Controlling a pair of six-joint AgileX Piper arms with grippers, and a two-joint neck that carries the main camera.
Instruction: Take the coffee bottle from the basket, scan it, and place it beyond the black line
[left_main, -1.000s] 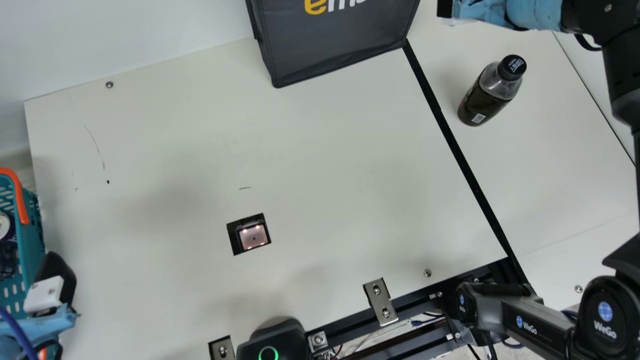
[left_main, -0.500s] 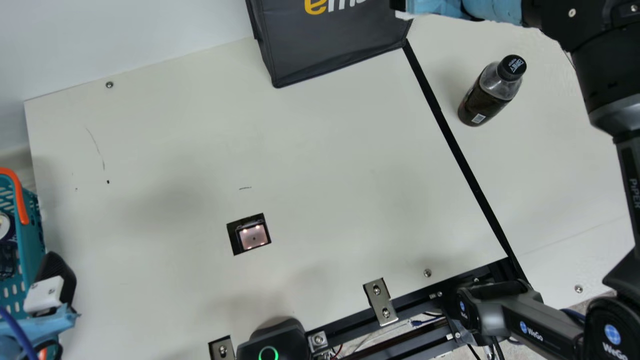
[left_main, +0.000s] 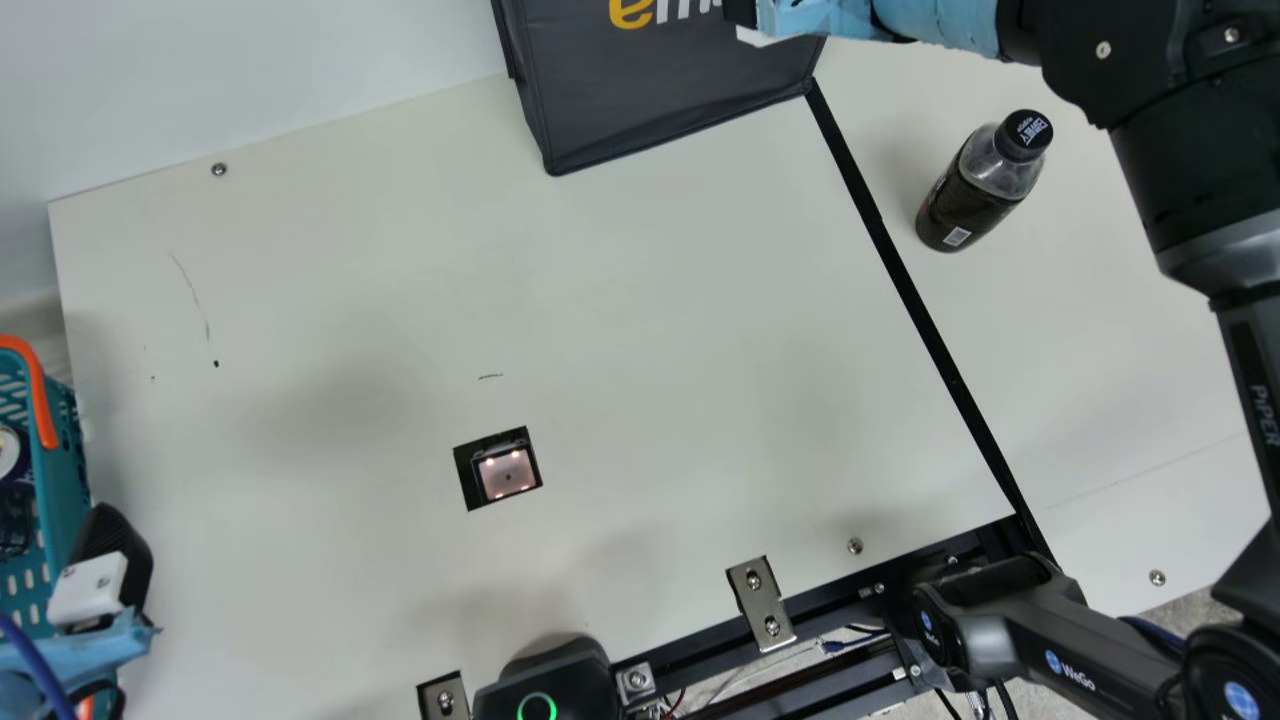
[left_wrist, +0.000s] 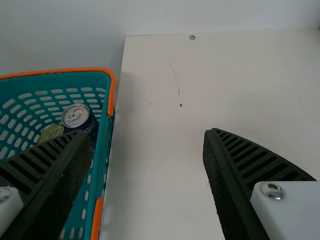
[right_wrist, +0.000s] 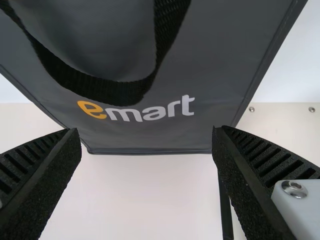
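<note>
Though part clear, 1 dark bottle (left_main: 972, 196).

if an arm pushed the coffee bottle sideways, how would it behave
The coffee bottle would probably tip if pushed near its black cap, being taller than wide. Its dark contents look like liquid, so it may feel fairly heavy and slosh. Once down, its round body could roll.

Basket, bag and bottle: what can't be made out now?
Basket: partly cut off by the main view's left edge.
Green-topped can: lower part behind the left gripper, left wrist view.
Bag: top cut off by the main view's upper edge.
Bottle: far side turned from the main view.
</note>
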